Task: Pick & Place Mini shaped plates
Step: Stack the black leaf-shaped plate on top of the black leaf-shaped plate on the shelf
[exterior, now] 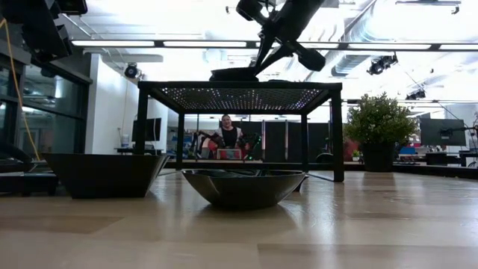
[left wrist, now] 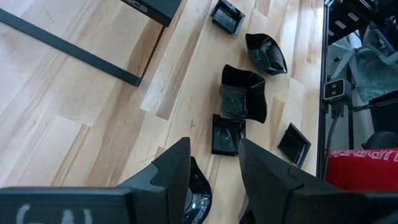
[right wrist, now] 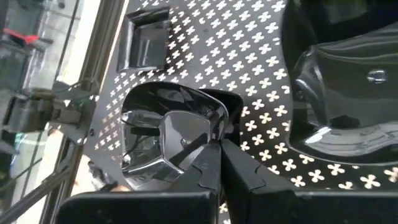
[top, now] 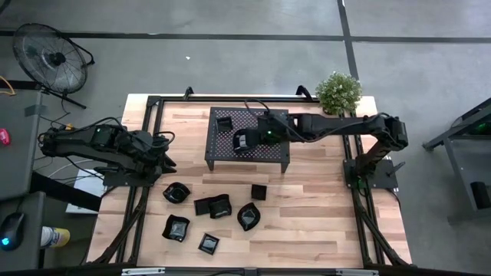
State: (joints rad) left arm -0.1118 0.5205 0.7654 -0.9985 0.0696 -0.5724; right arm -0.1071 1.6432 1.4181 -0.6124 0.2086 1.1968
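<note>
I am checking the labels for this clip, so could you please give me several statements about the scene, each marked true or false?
1. The right gripper is over the black perforated mesh rack. True.
2. The right gripper hangs open and empty. False: in the right wrist view its fingers are closed on the rim of a glossy black mini plate resting on the rack.
3. A small square black plate lies on the rack's far left corner. True.
4. The wooden table carries no plates. False: several glossy black plates lie in front of the rack, such as a leaf-shaped one.
5. The left gripper holds a plate. False: it is open, hovering above the table.
</note>
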